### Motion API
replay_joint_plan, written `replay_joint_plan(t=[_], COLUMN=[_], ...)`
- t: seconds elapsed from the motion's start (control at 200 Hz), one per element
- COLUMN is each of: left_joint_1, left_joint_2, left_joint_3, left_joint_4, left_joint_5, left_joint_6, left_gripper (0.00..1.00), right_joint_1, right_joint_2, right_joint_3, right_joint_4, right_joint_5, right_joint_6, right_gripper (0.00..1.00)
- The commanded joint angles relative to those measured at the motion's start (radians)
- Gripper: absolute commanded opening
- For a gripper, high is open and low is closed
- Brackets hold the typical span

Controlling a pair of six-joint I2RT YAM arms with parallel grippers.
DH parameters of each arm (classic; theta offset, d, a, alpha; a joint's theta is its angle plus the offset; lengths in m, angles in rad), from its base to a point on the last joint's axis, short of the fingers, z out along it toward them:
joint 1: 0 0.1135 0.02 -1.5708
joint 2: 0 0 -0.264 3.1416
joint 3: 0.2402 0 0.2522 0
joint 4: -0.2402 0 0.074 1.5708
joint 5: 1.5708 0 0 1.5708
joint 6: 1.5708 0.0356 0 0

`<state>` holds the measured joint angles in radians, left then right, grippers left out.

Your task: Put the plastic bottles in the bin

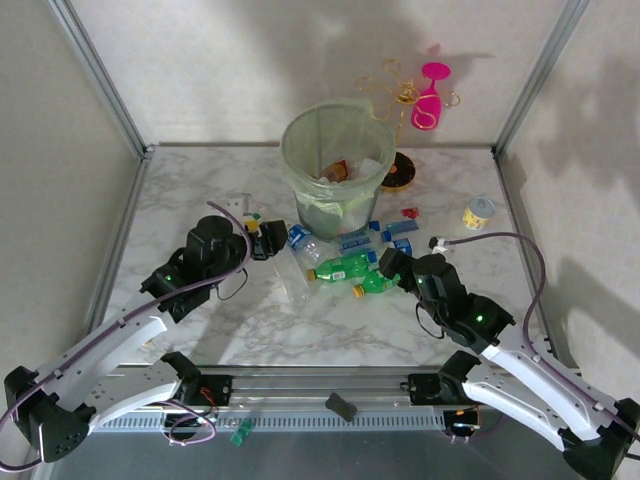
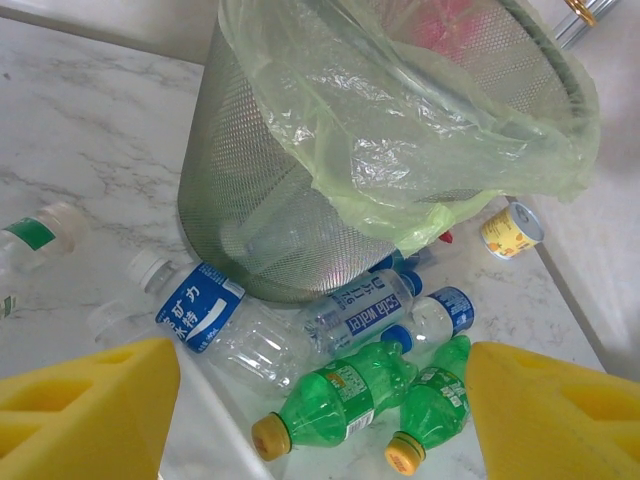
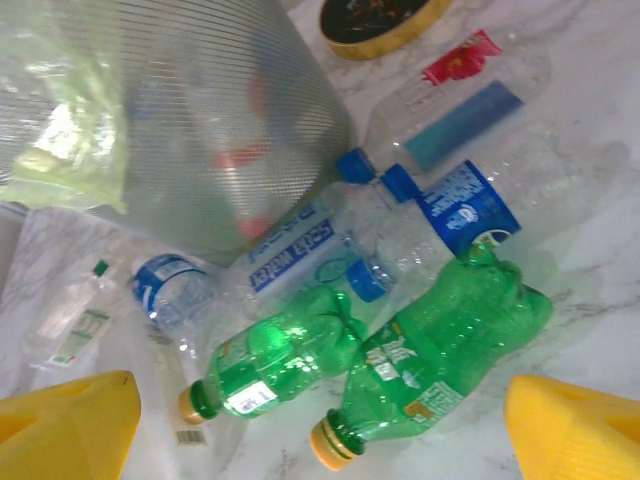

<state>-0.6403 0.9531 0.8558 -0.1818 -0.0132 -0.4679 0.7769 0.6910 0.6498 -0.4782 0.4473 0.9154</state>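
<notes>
The bin (image 1: 335,165), silver mesh with a pale green bag liner, stands mid-table and holds some trash. In front of it lie the plastic bottles: two green ones with yellow caps (image 1: 340,268) (image 1: 375,284) and several clear ones with blue labels (image 1: 355,240). My left gripper (image 1: 262,238) hovers open to the left of the pile. From the left wrist, its yellow pads (image 2: 90,400) frame the green bottles (image 2: 345,395) and a clear bottle (image 2: 200,310) below the bin wall (image 2: 270,220). My right gripper (image 1: 388,265) is open just over the green bottles (image 3: 440,350) (image 3: 280,360), gripping nothing.
A pink wine glass (image 1: 430,100) hangs on a gold wire stand (image 1: 395,85) to the right of the bin. A yellow-labelled can (image 1: 479,212) stands at the right, with a dark round dish (image 1: 400,172) beside the bin. A clear bottle with a green label (image 2: 35,235) lies to the left. Frame walls enclose the table.
</notes>
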Motion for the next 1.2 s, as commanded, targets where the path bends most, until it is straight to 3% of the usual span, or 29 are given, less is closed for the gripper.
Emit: replay_joint_plan(t=[0.0,0.396,1.192], left_joint_1=[-0.02,-0.041,-0.041], left_joint_2=[0.022,0.067,0.08], left_joint_3=[-0.014,-0.028,-0.024], left_joint_4=[0.038,0.062,0.053], left_joint_5=[-0.033,-0.053,-0.048], left_joint_6=[0.006,0.036,0.045], left_gripper=[0.75,0.75,0.76], right_joint_1=[-0.033,-0.189,-0.325], right_joint_2=[-0.005,0.066,0.281], right_joint_3=[-0.035,-0.135,-0.249], right_joint_4=[0.036,0.167,0.412], right_joint_5=[0.036,-0.179,-0.355], right_joint_6=[0.06,0.075,0.179], right_gripper=[0.94,0.94,0.91])
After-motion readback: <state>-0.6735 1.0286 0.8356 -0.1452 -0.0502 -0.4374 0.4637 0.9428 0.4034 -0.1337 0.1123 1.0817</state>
